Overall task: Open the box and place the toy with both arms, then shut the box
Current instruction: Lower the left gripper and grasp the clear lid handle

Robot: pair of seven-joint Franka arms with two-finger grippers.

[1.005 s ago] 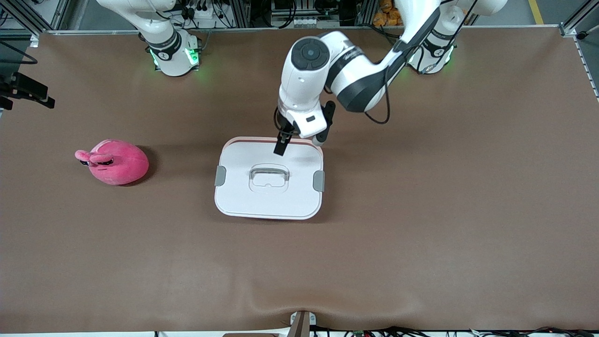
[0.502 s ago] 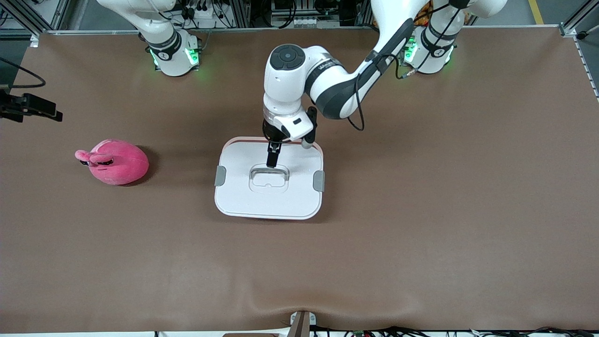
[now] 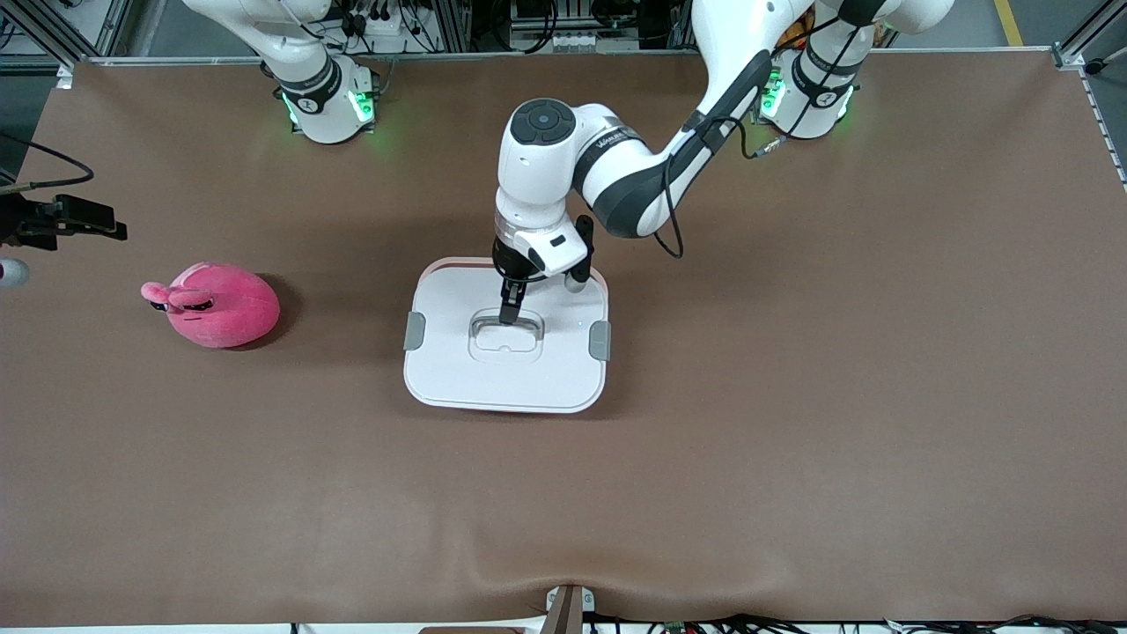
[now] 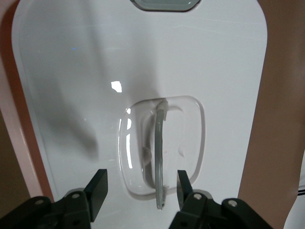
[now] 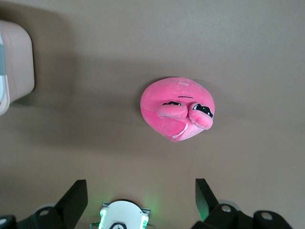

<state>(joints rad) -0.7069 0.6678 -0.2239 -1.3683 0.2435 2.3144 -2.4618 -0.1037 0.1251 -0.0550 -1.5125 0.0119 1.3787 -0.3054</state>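
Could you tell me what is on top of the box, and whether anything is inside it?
On the box sits its white lid; the left gripper is open, its fingers astride the handle. The closed lid hides the inside.

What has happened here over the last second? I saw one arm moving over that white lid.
The left gripper swung in from the lid's edge nearest the robots to the handle in its middle and came down; its open fingers now straddle the handle without gripping it. The right gripper, open, edged in above the table near the toy. The box and toy stayed put, lid still on.
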